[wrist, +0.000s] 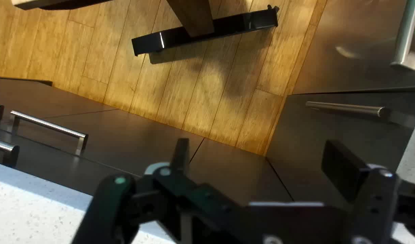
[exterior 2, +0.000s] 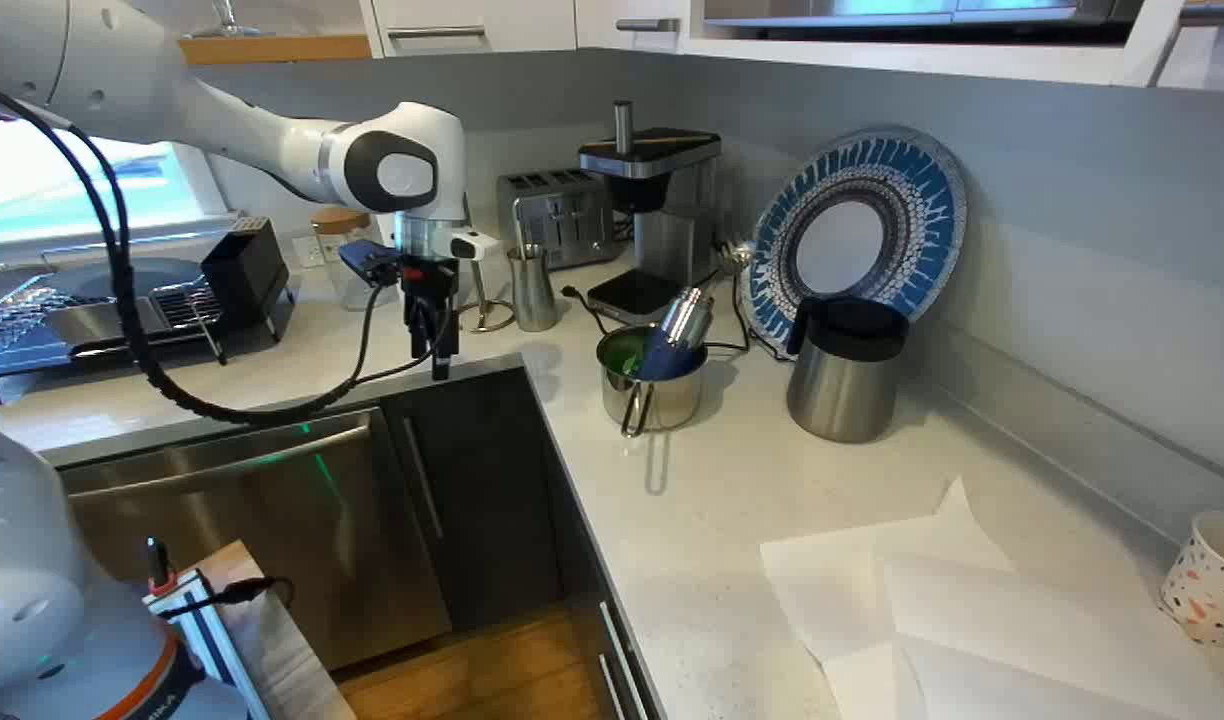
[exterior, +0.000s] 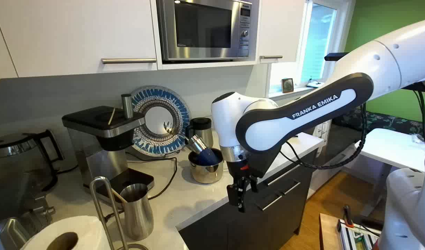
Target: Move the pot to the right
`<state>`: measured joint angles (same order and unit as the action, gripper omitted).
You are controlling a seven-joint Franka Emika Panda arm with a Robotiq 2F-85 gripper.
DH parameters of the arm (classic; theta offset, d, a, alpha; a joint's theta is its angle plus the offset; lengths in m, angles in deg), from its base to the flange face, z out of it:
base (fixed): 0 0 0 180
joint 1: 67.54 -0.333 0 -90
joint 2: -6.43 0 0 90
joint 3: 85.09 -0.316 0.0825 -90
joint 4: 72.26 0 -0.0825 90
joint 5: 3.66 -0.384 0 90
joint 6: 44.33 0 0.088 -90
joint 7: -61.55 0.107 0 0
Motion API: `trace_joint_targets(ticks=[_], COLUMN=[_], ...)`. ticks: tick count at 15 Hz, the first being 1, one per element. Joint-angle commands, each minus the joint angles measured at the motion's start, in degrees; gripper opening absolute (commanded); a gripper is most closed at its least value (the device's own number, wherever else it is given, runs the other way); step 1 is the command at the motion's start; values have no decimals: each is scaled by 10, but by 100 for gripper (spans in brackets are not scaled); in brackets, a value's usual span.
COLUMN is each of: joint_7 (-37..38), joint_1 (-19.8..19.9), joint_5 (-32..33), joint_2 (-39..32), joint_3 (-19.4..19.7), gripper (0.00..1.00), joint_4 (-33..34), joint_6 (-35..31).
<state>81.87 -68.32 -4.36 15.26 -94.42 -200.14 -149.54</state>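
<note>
The pot is small, squat and shiny steel. It stands upright on the light counter in both exterior views (exterior: 206, 173) (exterior 2: 662, 405). A blue object with a steel end (exterior: 207, 156) leans inside it and sticks out above the rim. Its looped handle (exterior 2: 637, 408) shows in an exterior view, and something green shows inside. My gripper (exterior: 246, 198) is open and empty, pointing down beside the counter edge and apart from the pot; it also shows in an exterior view (exterior 2: 432, 358). In the wrist view my open fingers (wrist: 258, 152) are over floor and cabinet fronts. The pot is out of that view.
A steel jug with black lid (exterior 2: 844, 385) stands near the pot. A patterned plate (exterior 2: 772, 230) leans on the wall. A coffee maker (exterior: 101, 163), a steel pitcher (exterior: 139, 215) and a paper roll (exterior: 91, 232) stand nearby. Paper sheets (exterior 2: 972, 610) and a speckled cup (exterior 2: 1207, 590) are on the counter.
</note>
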Motion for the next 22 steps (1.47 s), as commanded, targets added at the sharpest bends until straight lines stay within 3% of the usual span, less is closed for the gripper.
trace_joint_targets(ticks=[1,12,16,22], joint_7=[1,1,-7,-143], joint_1=[-11,-11,0,2], joint_5=[2,2,13,83], joint_2=[0,0,12,-13], joint_3=[11,11,28,57], gripper=[100,100,100,100], joint_4=[1,1,24,111], joint_6=[1,1,-22,-2])
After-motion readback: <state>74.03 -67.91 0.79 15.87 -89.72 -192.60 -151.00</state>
